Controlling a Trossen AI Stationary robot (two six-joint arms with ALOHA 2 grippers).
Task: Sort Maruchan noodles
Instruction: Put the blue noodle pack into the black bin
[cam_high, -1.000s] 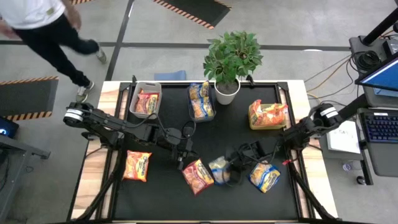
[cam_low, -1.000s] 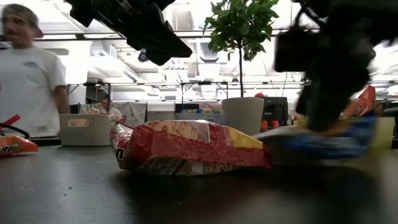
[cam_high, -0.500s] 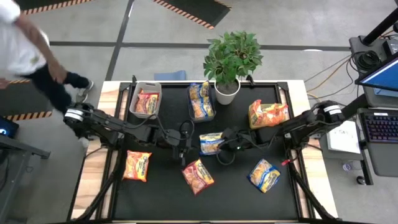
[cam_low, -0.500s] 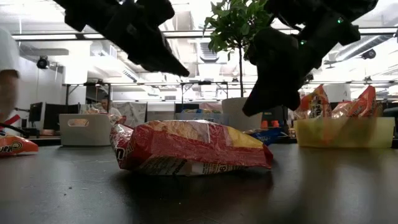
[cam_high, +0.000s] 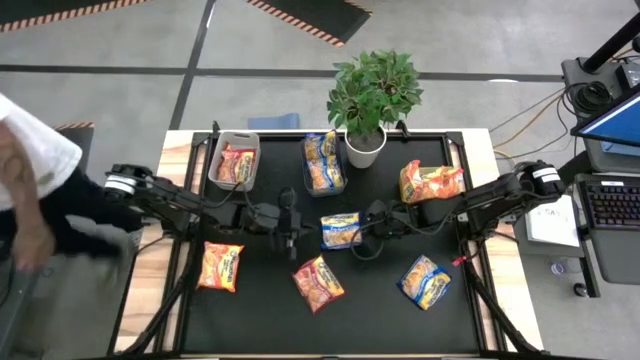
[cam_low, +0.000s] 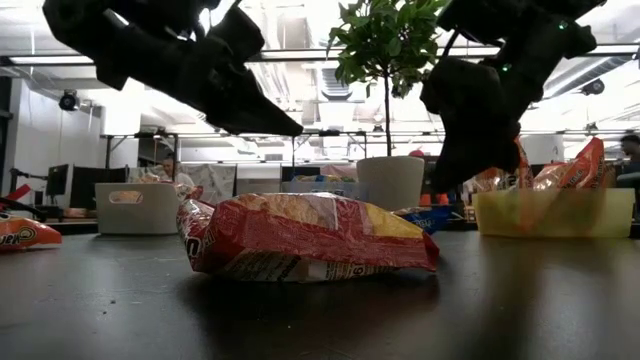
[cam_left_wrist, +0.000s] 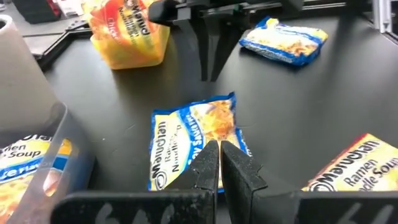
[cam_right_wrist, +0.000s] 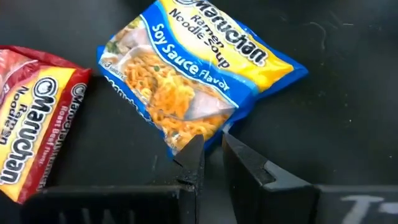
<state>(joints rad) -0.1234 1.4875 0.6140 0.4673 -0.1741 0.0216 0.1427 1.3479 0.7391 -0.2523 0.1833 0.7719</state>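
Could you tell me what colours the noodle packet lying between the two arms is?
The packet is blue and yellow; the right wrist view shows it best.
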